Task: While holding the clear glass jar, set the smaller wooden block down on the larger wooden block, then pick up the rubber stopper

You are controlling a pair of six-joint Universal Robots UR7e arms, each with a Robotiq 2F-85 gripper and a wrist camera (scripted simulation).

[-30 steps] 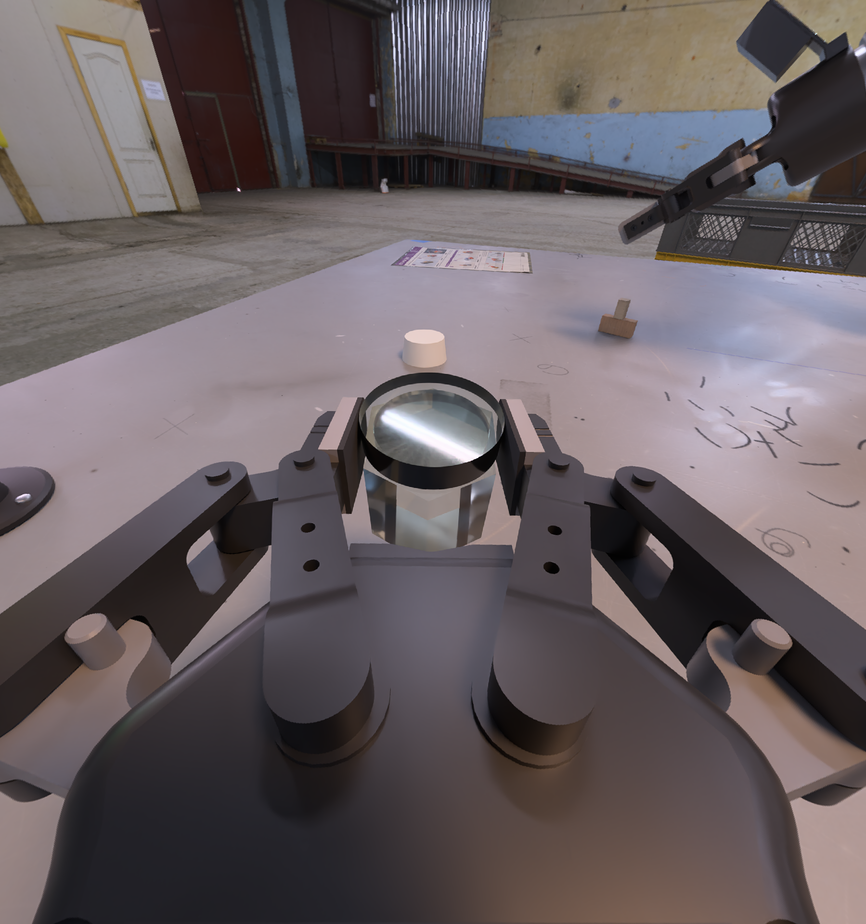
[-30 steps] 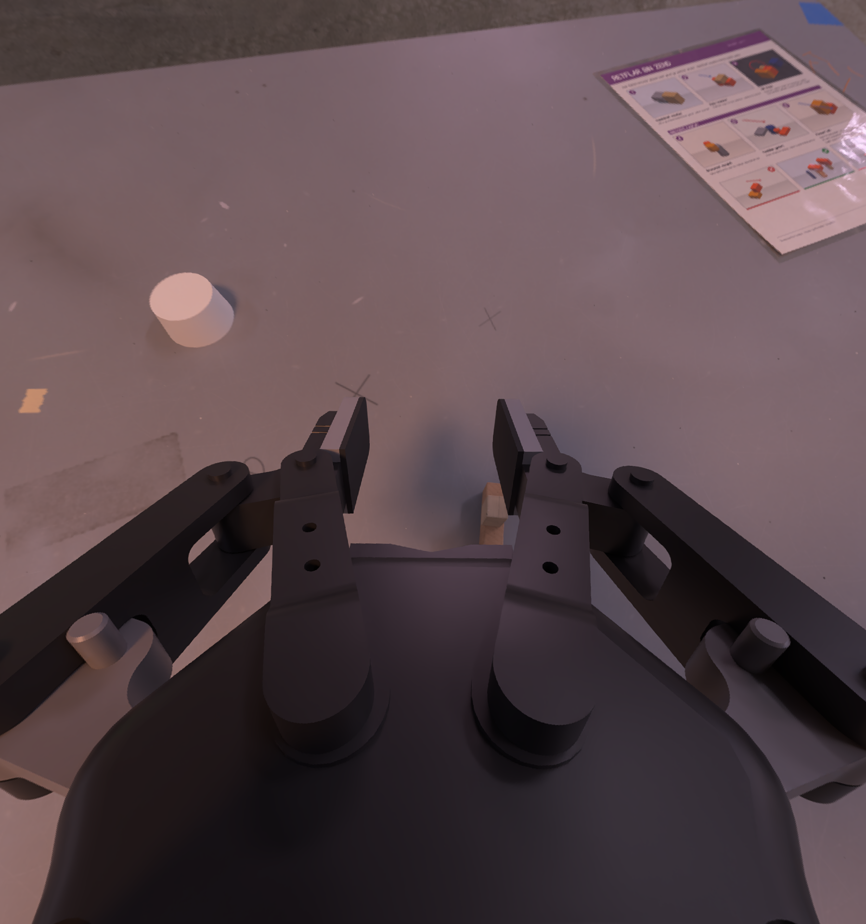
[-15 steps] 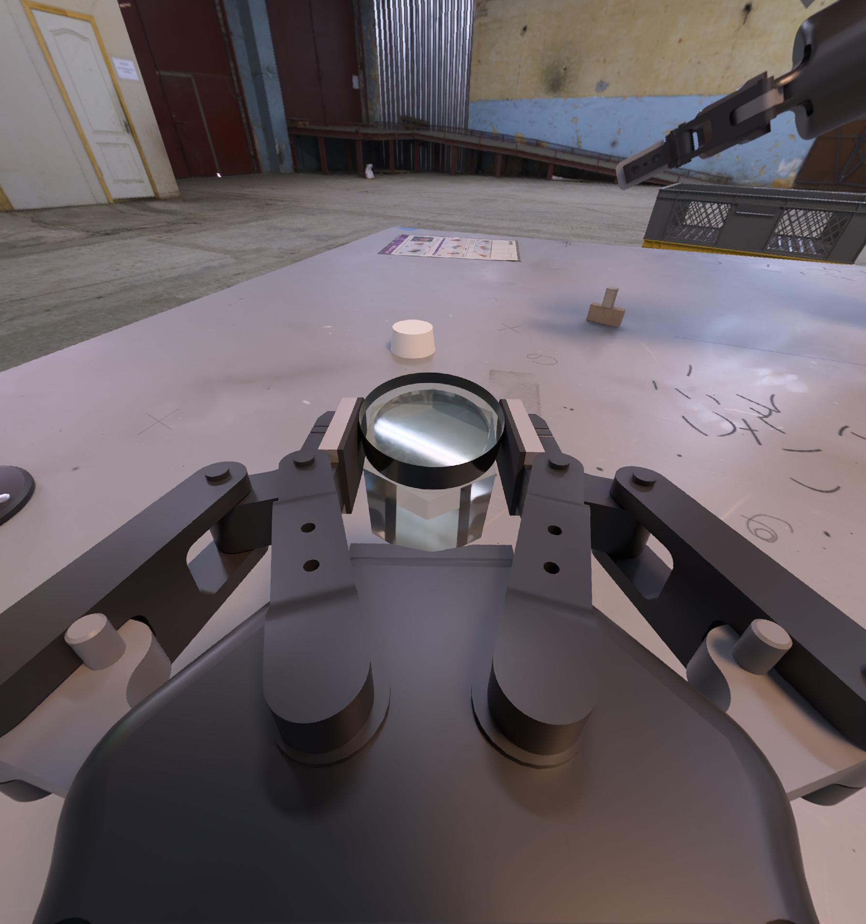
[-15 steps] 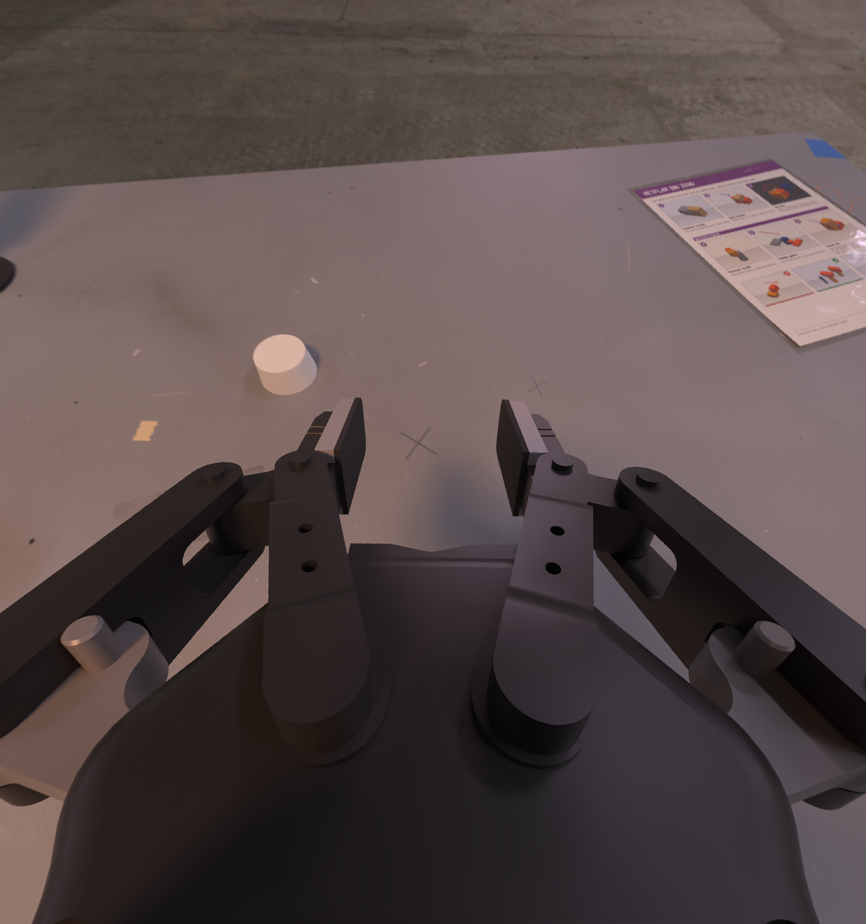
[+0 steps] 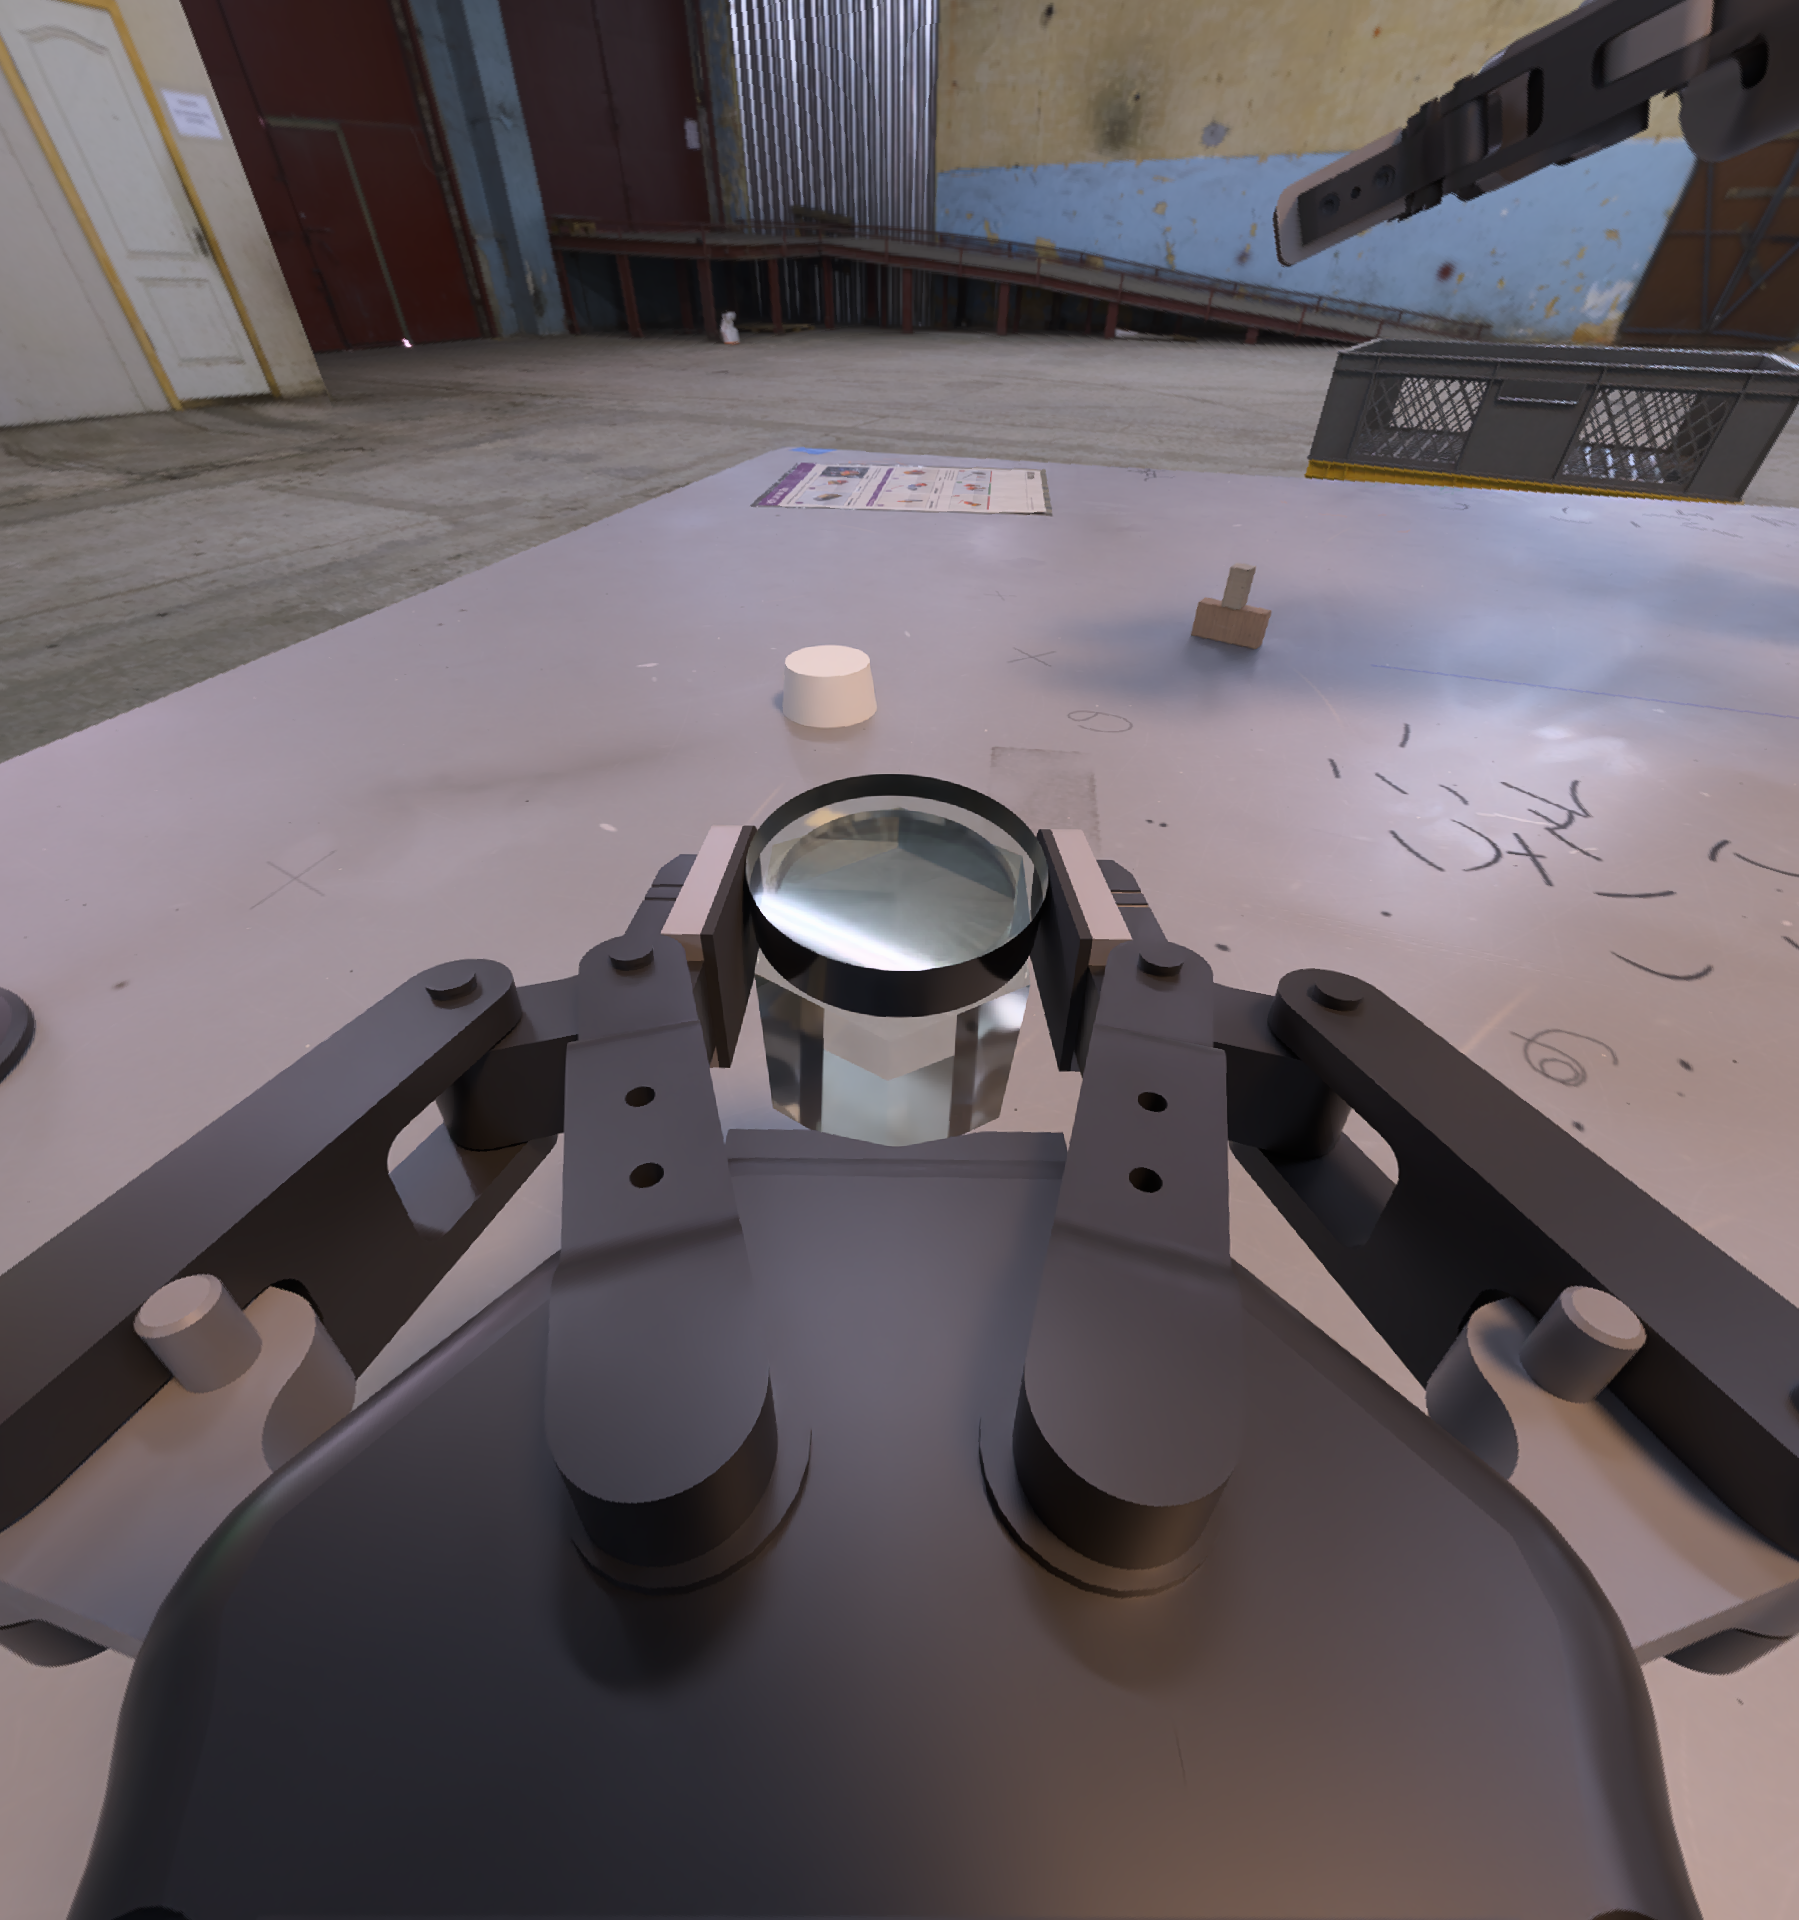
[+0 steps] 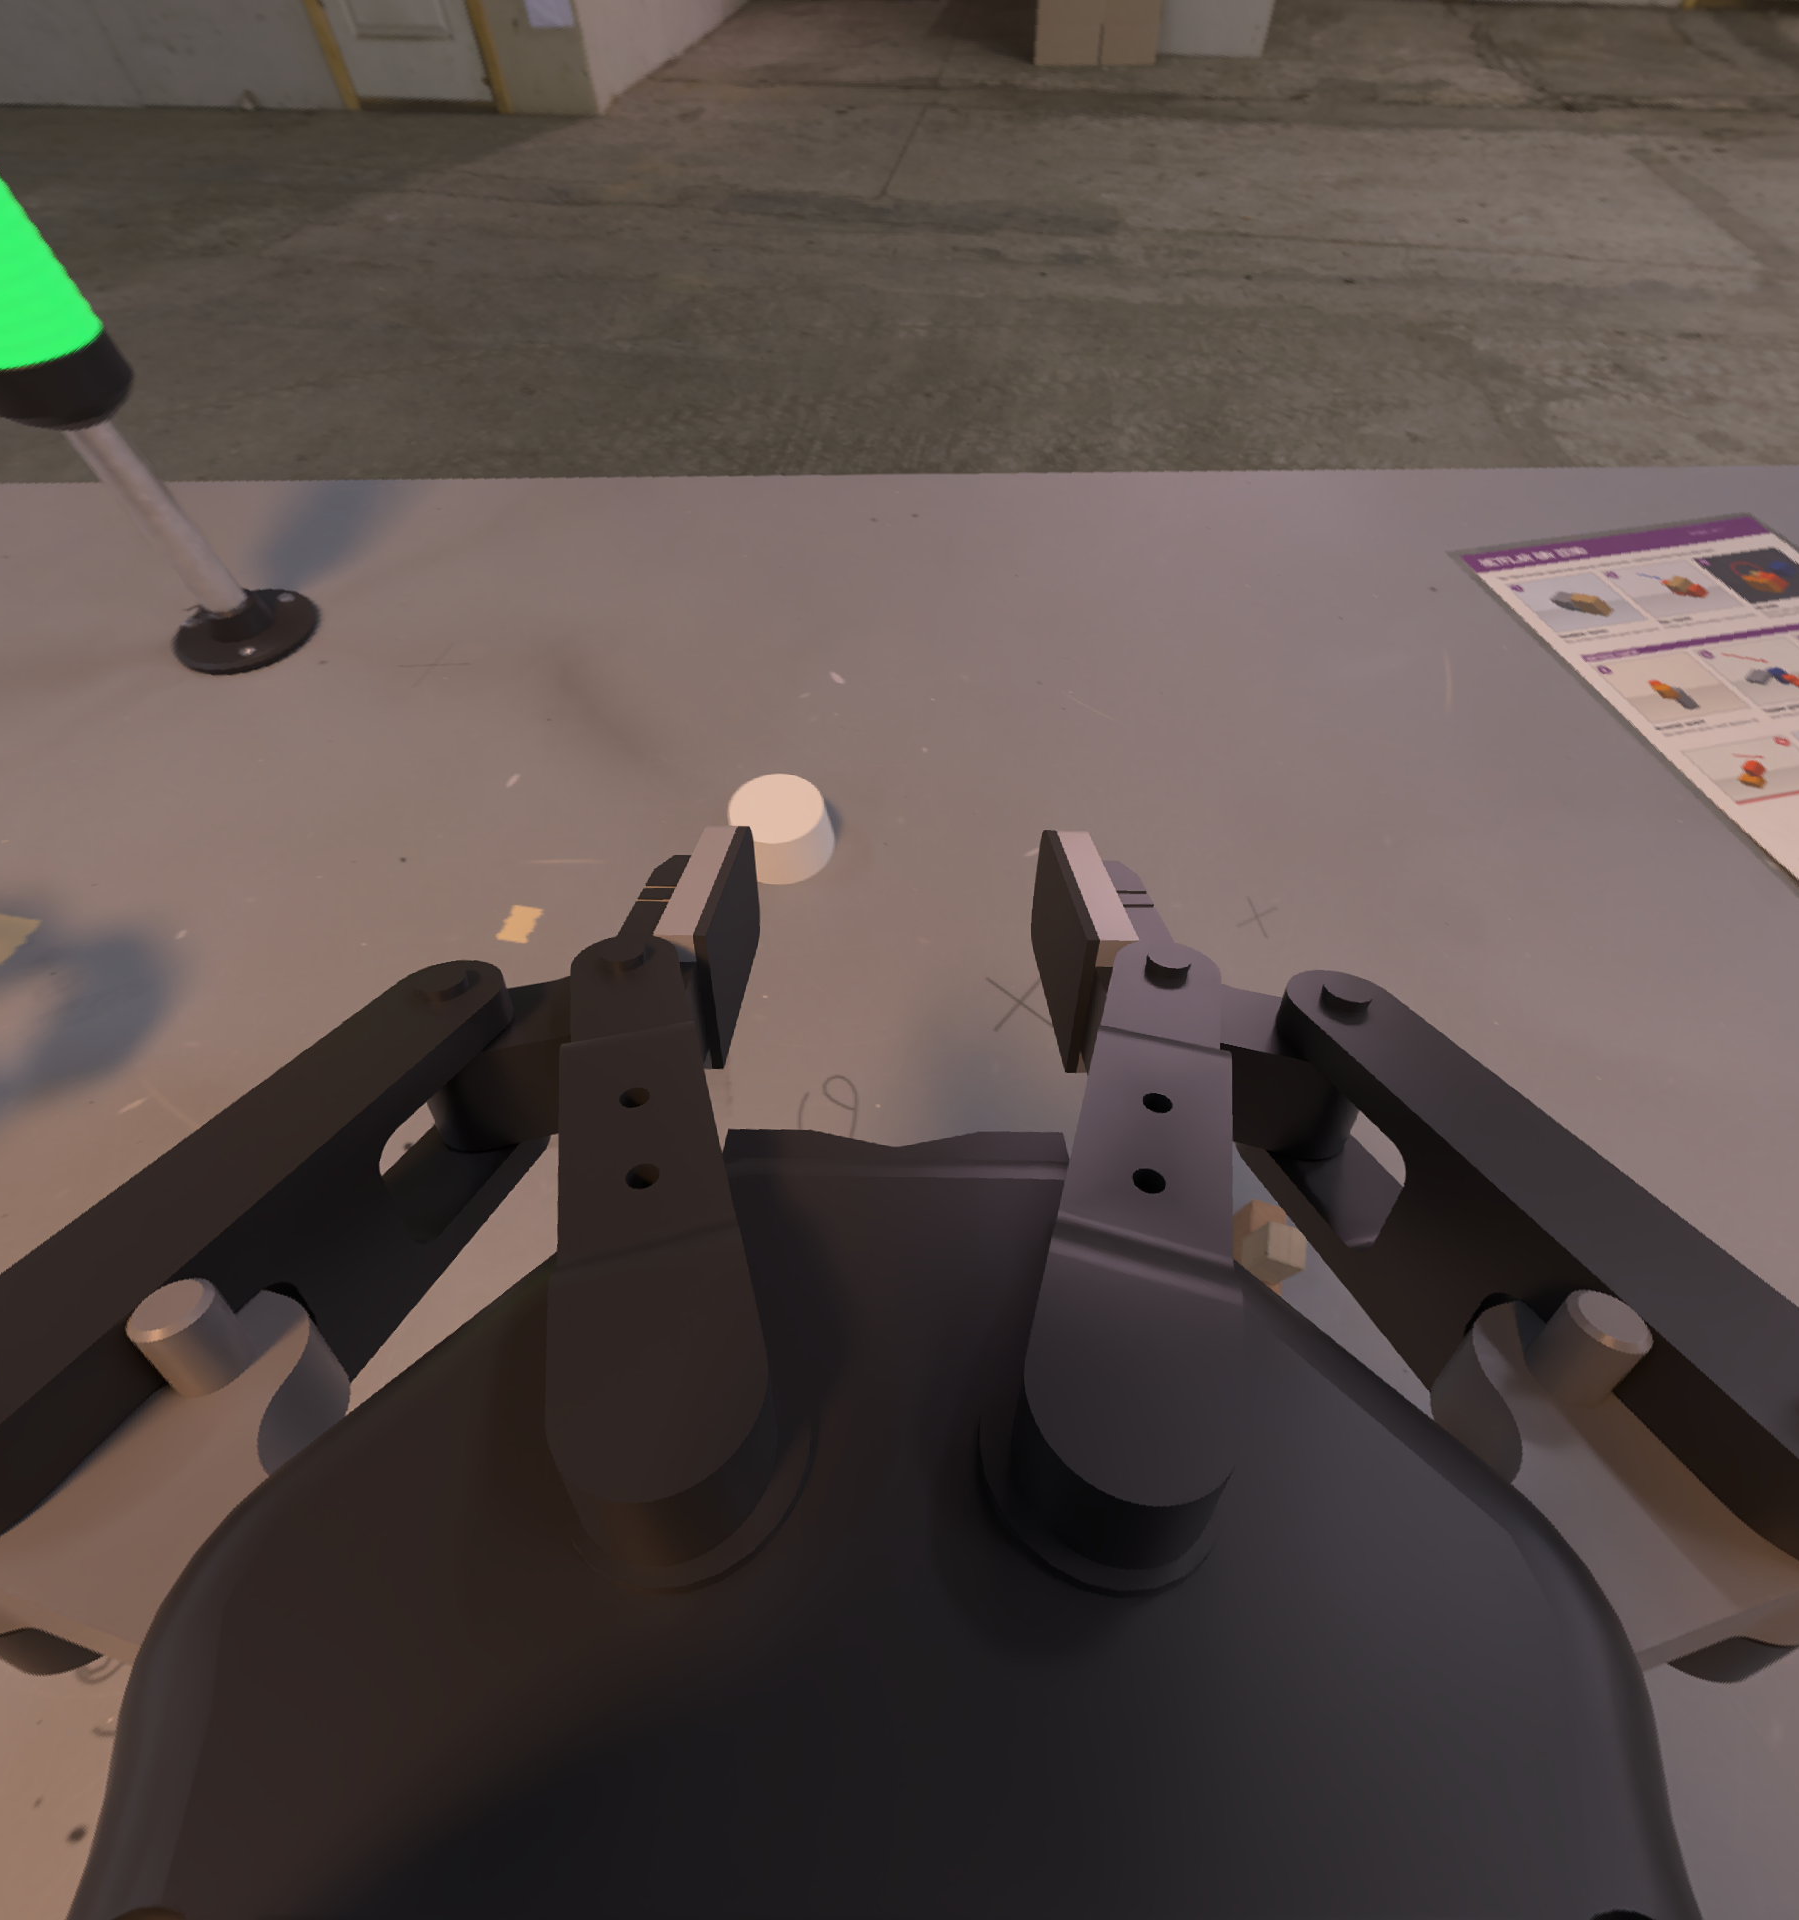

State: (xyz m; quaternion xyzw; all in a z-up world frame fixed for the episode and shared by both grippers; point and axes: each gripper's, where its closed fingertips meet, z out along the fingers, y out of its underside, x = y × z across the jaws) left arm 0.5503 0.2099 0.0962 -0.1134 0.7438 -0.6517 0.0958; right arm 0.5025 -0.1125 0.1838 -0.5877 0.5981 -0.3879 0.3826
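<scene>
My left pincer (image 5: pixel 890 935) is clenched on the clear glass jar (image 5: pixel 893 961), one pad pressed to each side just under its dark rim, at the middle of the left wrist view. The jar stands upright between my fingers, above the grey counter (image 5: pixel 459 810).

Beyond the jar, a little left of centre, the rubber stopper (image 5: pixel 829 686) sits alone on the counter, white and wider at its base. Further right, in the upper right part of the frame, the smaller wooden block (image 5: pixel 1239 586) stands upright on the larger wooden block (image 5: pixel 1230 624), touching it. A printed sheet (image 5: pixel 902 487) lies flat near the counter's far edge, and a dark crate (image 5: pixel 1560 428) rests at the upper right.

My right pincer (image 6: pixel 895 940) is released, its jaws spread wide with nothing between them. In the right wrist view the stopper (image 6: pixel 783 828) lies just above my left fingertip, near the frame's centre. The stacked blocks (image 6: pixel 1269 1252) peek out low at the right, mostly hidden behind my finger linkage. A green signal lamp on a pole (image 6: pixel 12 270) stands at the upper left.

In the left wrist view my right pincer (image 5: pixel 1321 213) hangs in the top right corner, well above the counter.
</scene>
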